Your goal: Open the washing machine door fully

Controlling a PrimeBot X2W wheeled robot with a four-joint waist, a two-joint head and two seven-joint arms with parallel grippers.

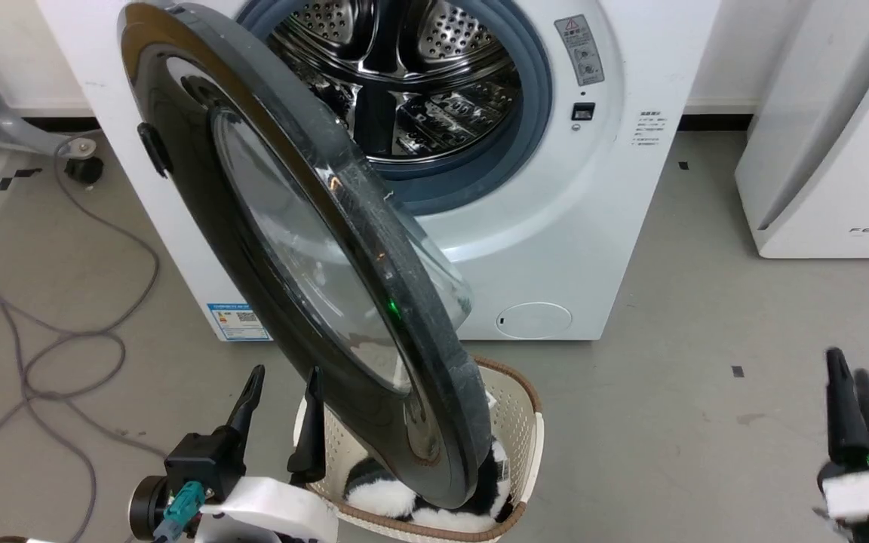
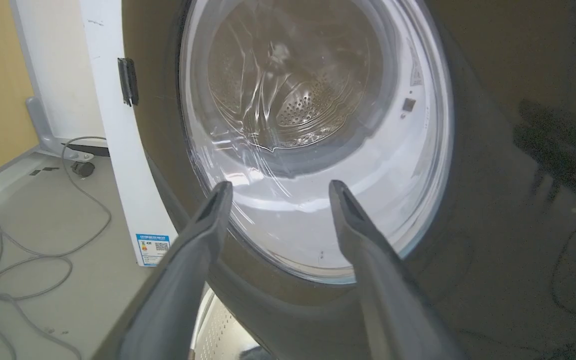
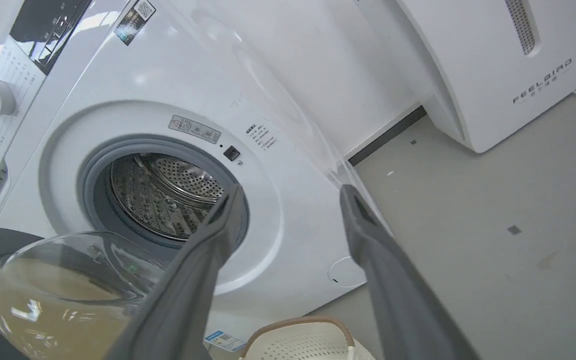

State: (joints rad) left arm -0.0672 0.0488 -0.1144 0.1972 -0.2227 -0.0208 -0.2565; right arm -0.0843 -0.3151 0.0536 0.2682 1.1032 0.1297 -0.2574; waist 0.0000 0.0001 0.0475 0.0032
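1. Washing machine door (image 1: 306, 256) is approx half open, centre-left of frame, hinged on washing machine (image 1: 555, 249); drum is exposed.
2. I see left claw (image 1: 281, 385) lower left, jaws wide, empty, beside door's face.
3. Right claw (image 1: 853, 377) lower right, spread, empty.
4. Left to do, imo: swing door fully back.

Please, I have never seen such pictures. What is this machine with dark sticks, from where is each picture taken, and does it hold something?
It is a two-armed robot. The dark sticks are its gripper fingers. One picture comes from its head, looking down; the other two from cameras on its wrists. The left gripper and the right gripper are both open and hold nothing. Before it stands the washing machine, its round black washing machine door swung partly open. On the floor sit a laundry basket, a grey cable and another white appliance.
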